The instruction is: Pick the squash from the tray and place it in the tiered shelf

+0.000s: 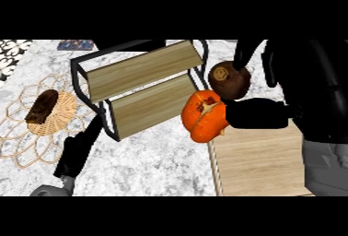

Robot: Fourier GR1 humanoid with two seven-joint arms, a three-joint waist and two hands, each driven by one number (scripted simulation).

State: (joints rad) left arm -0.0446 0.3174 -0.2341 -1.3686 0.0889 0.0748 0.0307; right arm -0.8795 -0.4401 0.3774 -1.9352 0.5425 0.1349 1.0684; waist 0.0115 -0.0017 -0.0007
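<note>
The orange squash [202, 116] hangs over the wooden tray's [262, 161] left rim, just right of the tiered shelf [142, 85]. My right hand [262, 114] is shut on it from the right; its black bulk fills the view's right side. The shelf has two slanted wooden boards in a black frame, both bare. My left hand [76, 150] lies low at the left, fingers straight and pointing toward the shelf's near corner, holding nothing.
A brown round fruit [229, 79] shows just above the squash, close to my right hand's fingers. At the far left, a woven placemat [24, 133] carries a dark brown item [42, 107]. The counter is grey marble.
</note>
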